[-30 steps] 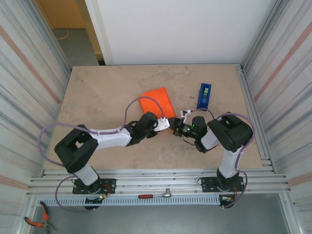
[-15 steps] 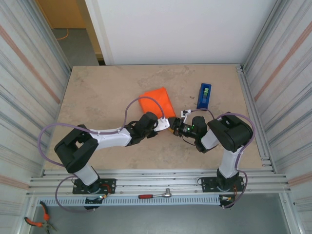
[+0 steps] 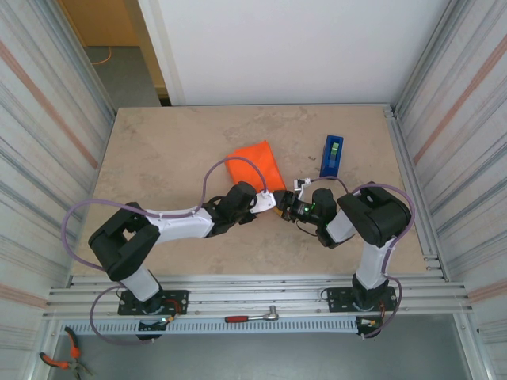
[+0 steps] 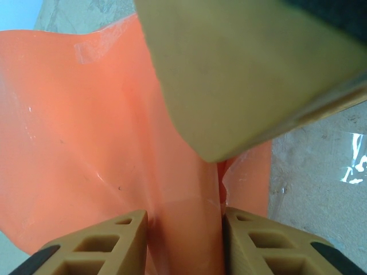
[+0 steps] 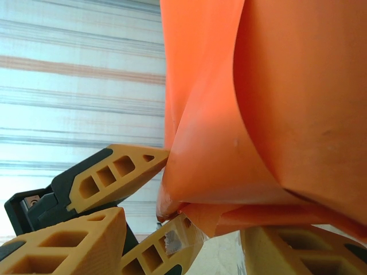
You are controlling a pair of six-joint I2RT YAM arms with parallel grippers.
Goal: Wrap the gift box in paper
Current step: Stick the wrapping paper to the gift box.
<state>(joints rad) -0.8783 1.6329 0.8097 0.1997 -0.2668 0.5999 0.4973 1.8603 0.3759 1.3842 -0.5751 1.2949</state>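
Most of the wrapping looks done, as far as the top view lets me judge: the paper (image 3: 255,165) is gathered into one compact orange parcel just left of the blue tape dispenser (image 3: 332,155). The gift box must lie inside it, since no face of it can be told from the sheet. What seems left is the parcel's end nearest the arms, below and left of the dispenser, where the sheet stands up in loose folds instead of lying flat. It needs creasing down and taping. The left gripper (image 3: 269,199) is at that end, its jaws closed on a narrow pleat of paper that fills the gap between them in its wrist view. The right gripper (image 3: 291,207), on the near side of the dispenser and closer to it, has its jaws apart astride the same bunched end, with no clamp on it that I can see. A strip of clear tape (image 4: 92,50) is already stuck on the sheet, so at least one seam is probably fixed. A small clear scrap (image 4: 355,166) lies on the tabletop beside the parcel. Around all this, striped panel walls (image 3: 47,119) close in the left and right sides, a white wall (image 3: 301,47) stands beyond the dispenser, and a doorway (image 3: 103,32) opens far to its upper left. The beige marbled table (image 3: 158,158) is otherwise bare. A ratchet (image 3: 252,317) rests on the rail well below the dispenser, and red-handled pliers (image 3: 57,360) lie far to its lower left.
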